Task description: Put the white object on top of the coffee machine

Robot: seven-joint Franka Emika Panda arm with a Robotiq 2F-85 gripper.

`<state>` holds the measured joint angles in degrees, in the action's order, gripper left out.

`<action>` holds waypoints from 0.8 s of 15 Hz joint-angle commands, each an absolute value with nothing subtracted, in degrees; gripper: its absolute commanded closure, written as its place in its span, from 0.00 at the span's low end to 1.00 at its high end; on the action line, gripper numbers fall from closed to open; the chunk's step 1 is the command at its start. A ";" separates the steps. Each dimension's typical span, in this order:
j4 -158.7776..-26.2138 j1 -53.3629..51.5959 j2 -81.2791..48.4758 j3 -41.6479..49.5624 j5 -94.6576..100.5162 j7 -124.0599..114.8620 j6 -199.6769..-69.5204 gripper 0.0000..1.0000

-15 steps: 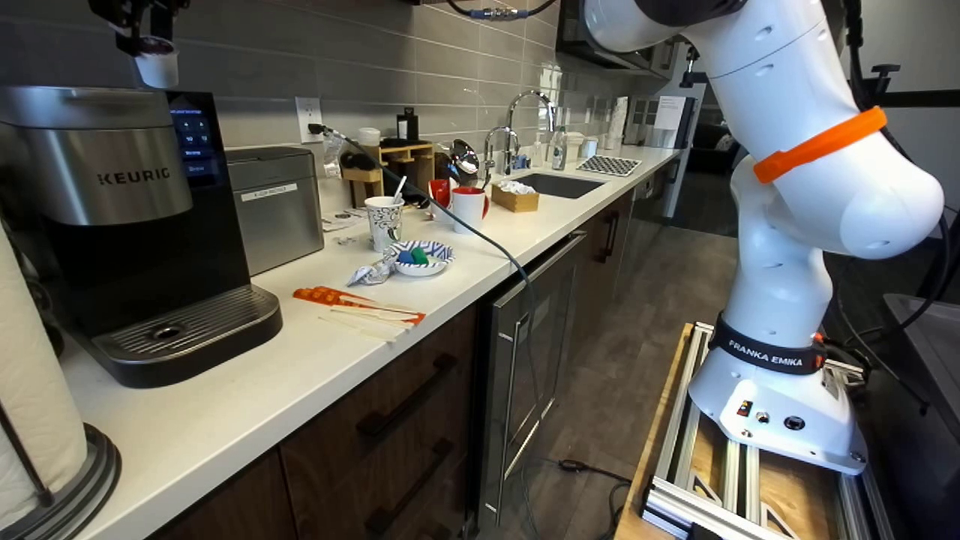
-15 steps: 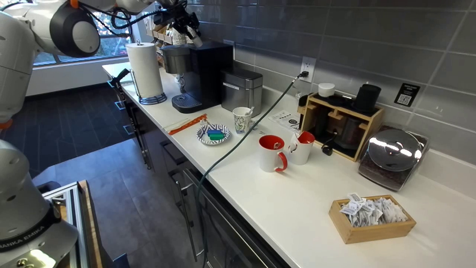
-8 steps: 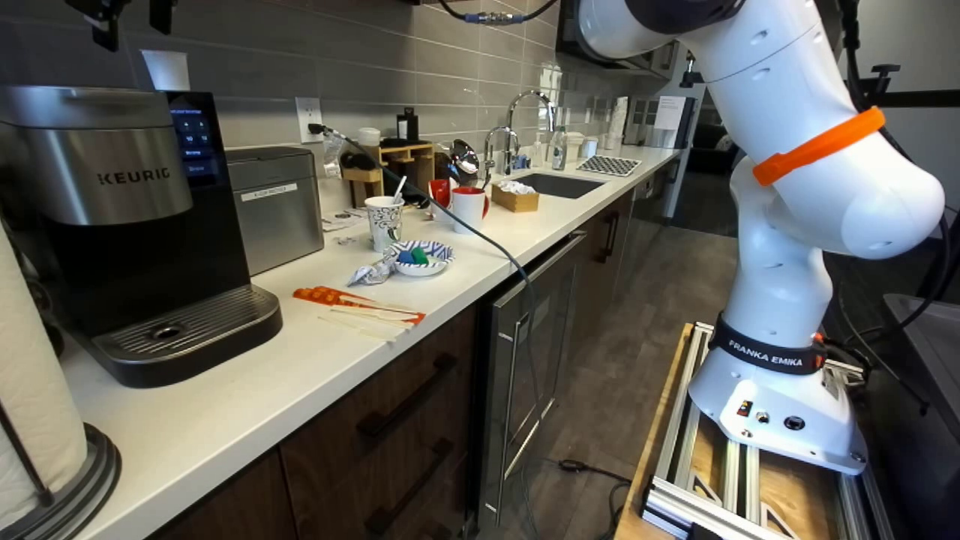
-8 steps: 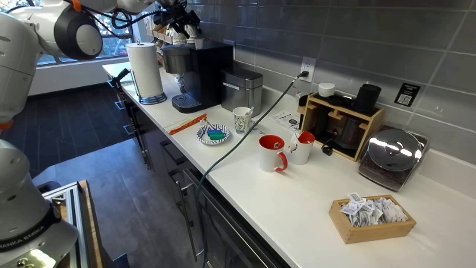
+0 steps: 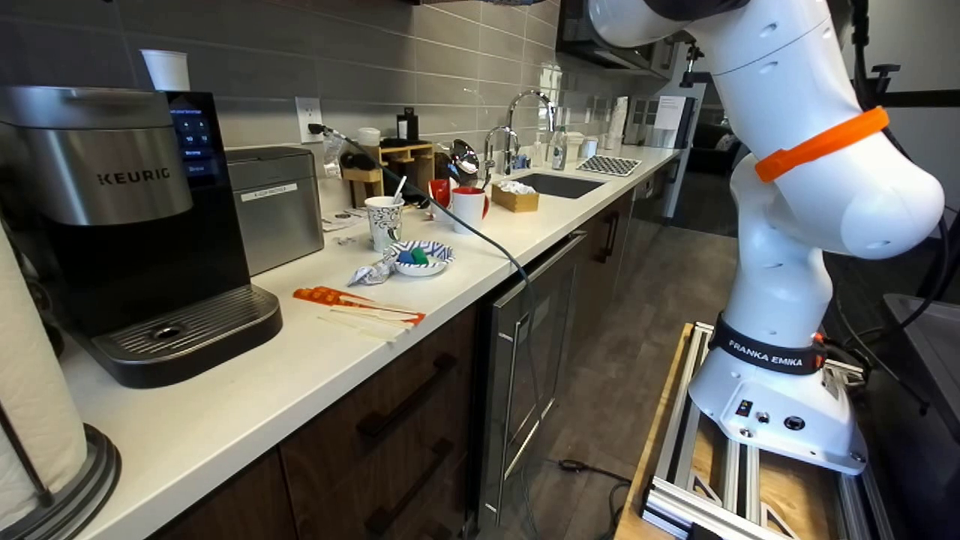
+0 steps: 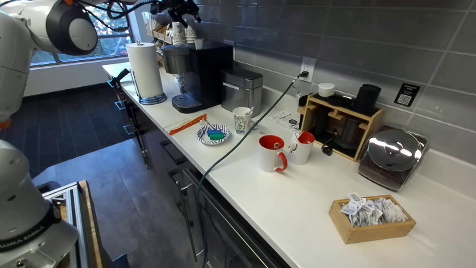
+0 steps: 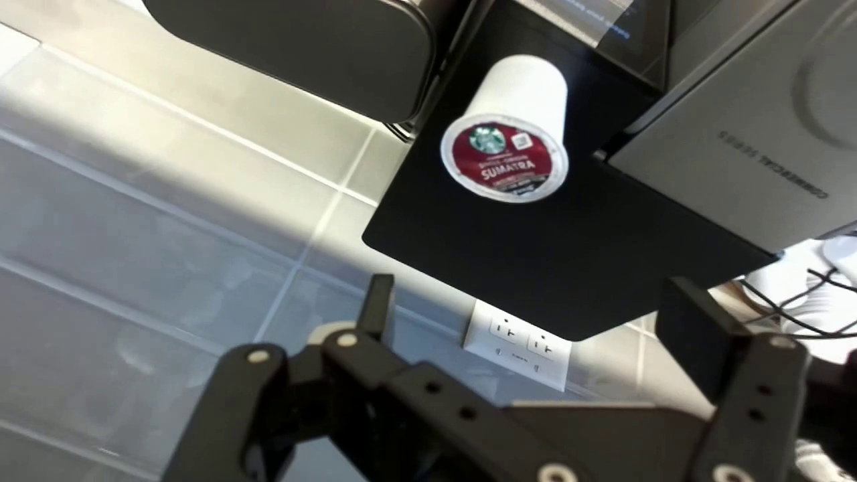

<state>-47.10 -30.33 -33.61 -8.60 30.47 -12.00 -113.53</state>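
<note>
Found the pod (image 7: 512, 127) standing on top of the brewer (image 5: 142, 247), printed face up, narrow end down. Saw the end effector (image 7: 535, 308) above and apart from it, fingers (image 7: 696, 335) spread wide with nothing pinched between. Judged the placing done and only a retreat left.

Guessed at a deliberate choice of the black top (image 7: 569, 254) at the rear: flat, level, and leaving the silver head (image 5: 112, 165) free to lift. Read the wide finger gap as clearance, enough for leaving without catching the pod. Expected little weight in it and an easy topple from any brush.

Noted the brewer set toward the back edge of the counter (image 6: 290, 204), with the drip tray (image 5: 187, 326) reaching toward the front edge and the towels (image 6: 145, 74) nearer that edge, off toward the end corner. Found slim margin beside the pod: close to one edge of the top, with the bin (image 5: 277, 225) just beyond and the display (image 5: 197, 142) close on another side. Saw more black surface toward the outlet (image 7: 519, 345) at the back. Noticed stacked cups (image 6: 178, 34) past the brewer, at a gap from the end effector too hard to tell. Favoured rising straight up first, then drawing out over the front edge, well away from bin and cups.
</note>
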 commanded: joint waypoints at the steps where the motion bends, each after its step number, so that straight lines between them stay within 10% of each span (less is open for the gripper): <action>1: -57.19 -27.60 -25.36 -11.52 25.08 -12.60 -113.69 0.00; 12: -85.31 -22.18 -2.13 -11.74 19.14 -13.72 -110.26 0.00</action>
<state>-74.00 -22.75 -10.69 -12.10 18.46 -12.05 -112.66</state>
